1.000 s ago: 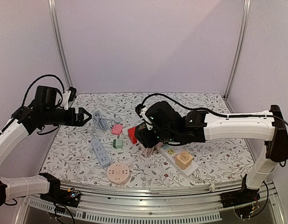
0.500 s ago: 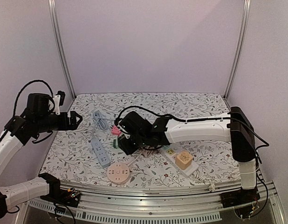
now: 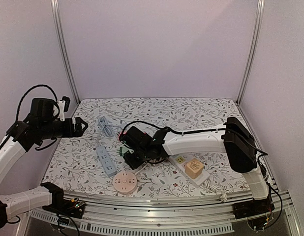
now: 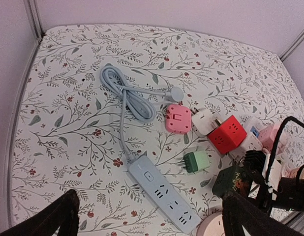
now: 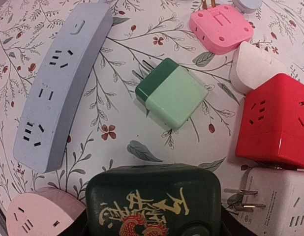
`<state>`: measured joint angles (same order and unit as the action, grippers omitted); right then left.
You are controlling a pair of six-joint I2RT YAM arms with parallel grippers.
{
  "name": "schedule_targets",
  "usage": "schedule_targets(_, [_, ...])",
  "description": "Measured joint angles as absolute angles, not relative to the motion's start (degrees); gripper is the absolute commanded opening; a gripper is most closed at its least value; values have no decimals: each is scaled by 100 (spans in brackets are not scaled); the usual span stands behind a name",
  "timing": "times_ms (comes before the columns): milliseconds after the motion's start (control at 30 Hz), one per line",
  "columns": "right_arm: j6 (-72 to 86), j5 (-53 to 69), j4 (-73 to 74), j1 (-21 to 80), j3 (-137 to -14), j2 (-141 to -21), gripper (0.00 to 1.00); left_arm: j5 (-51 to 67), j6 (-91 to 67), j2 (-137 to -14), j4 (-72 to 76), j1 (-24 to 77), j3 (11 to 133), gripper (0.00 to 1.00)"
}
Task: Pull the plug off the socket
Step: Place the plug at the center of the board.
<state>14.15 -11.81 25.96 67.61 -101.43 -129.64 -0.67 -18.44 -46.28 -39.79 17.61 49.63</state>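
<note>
Floral tabletop (image 3: pixel 216 110) | my right gripper (image 5: pixel 152 221) clamps dark green plug (image 5: pixel 153 194), seemingly already unplugged; my left gripper (image 4: pixel 152 221) wide open | remaining: set it down

It is bright in here, and evenly so: soft, diffuse light, with only faint, soft-edged shadows on the floral tablecloth (image 3: pixel 216 105). From the top camera everything looks slightly soft. The walls (image 3: pixel 157 49) take a lilac cast, and the aluminium posts (image 3: pixel 64 54) slant rather than stand plumb. The left wrist view bends the table's edges, and the dark fingers (image 4: pixel 61 219) of the left gripper (image 4: pixel 149 199) are blurred at the bottom. The right wrist view is sharp but bulges, curving the blue power strip (image 5: pixel 58 88). The dark green plug (image 5: pixel 154 196) carries a dull sheen.
</note>
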Motion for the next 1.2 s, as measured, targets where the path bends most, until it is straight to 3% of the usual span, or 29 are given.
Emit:
schedule_targets(100, [1433,-1177,2626,6761,-10206,-12978,42,-32,-1848,-4670,-3977,1761,4958,99])
schedule_targets(233, [1435,-1179,2676,6761,-10274,-12995,63,84,-1846,-4770,-3977,1761,4954,99])
schedule_targets(567, [1439,-1184,2724,6761,-10291,-13017,84,239,-1846,-4888,-3979,1761,4954,100])
schedule_targets(1200, [1409,-967,2628,6827,-10110,-12464,94,703,-1793,-4893,-3889,1763,4812,99])
